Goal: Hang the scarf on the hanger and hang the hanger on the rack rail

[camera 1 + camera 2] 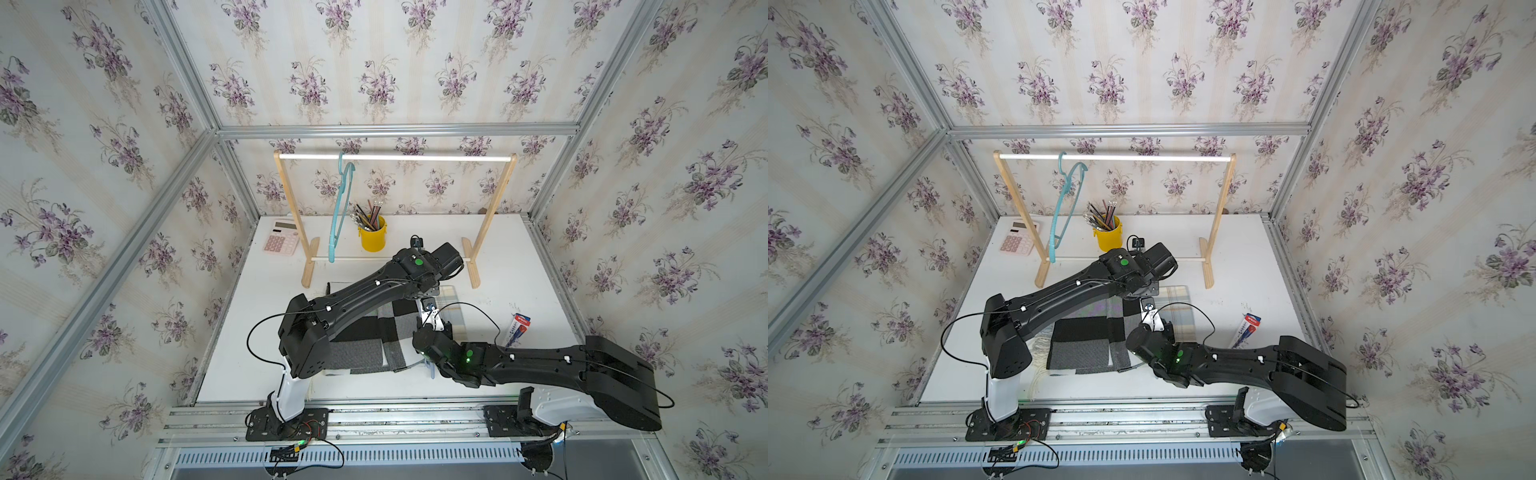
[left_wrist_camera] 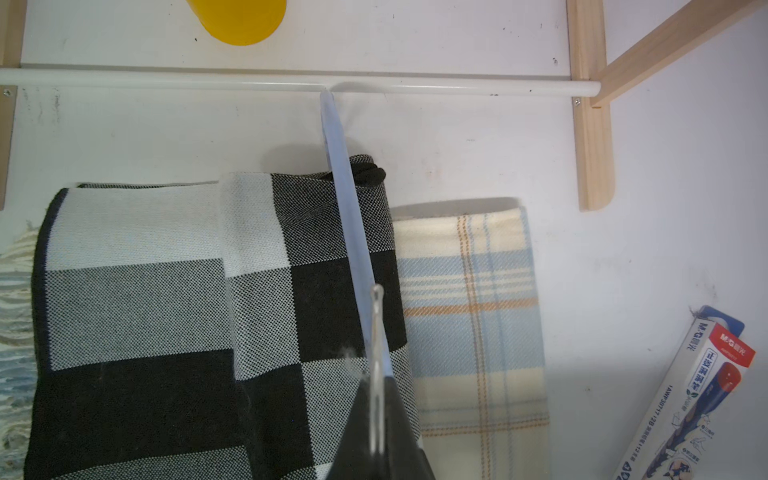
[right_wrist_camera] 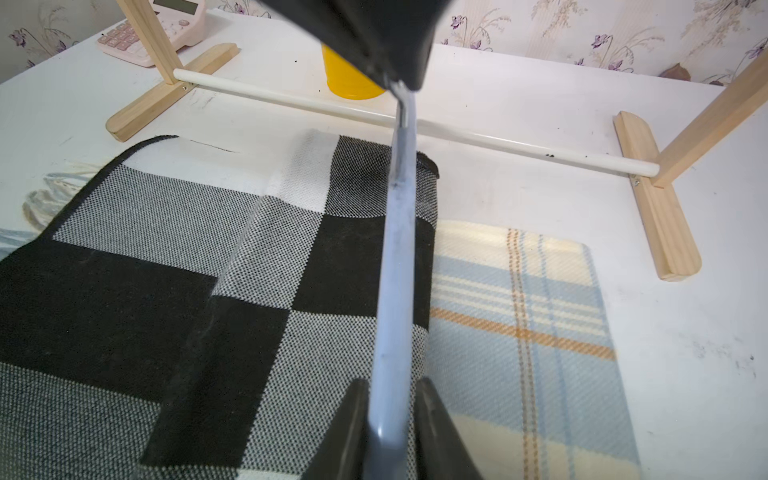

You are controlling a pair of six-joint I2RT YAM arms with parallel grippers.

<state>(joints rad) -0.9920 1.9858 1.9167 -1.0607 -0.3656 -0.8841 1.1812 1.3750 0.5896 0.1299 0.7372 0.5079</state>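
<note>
A pale blue hanger [image 3: 397,270] is held low over the cloth by my left arm. My left gripper [image 2: 376,374] is shut on its clear hook end. My right gripper [image 3: 390,399] is closing on the hanger's bar, one jaw on each side. Under the hanger lies a black, white and grey checked scarf [image 1: 361,332], flat on the table and partly hidden by the left arm. A cream and blue plaid scarf [image 3: 519,311] lies folded beside it, the checked one overlapping its edge. In both top views the two grippers meet over the seam between the scarves.
A wooden rack [image 1: 496,199] with white rails stands behind the scarves; a teal hanger [image 1: 338,208] hangs on its top rail. A yellow pencil cup [image 1: 372,237] and a pink calculator [image 1: 281,241] sit at the back. A pen box [image 1: 517,328] lies to the right.
</note>
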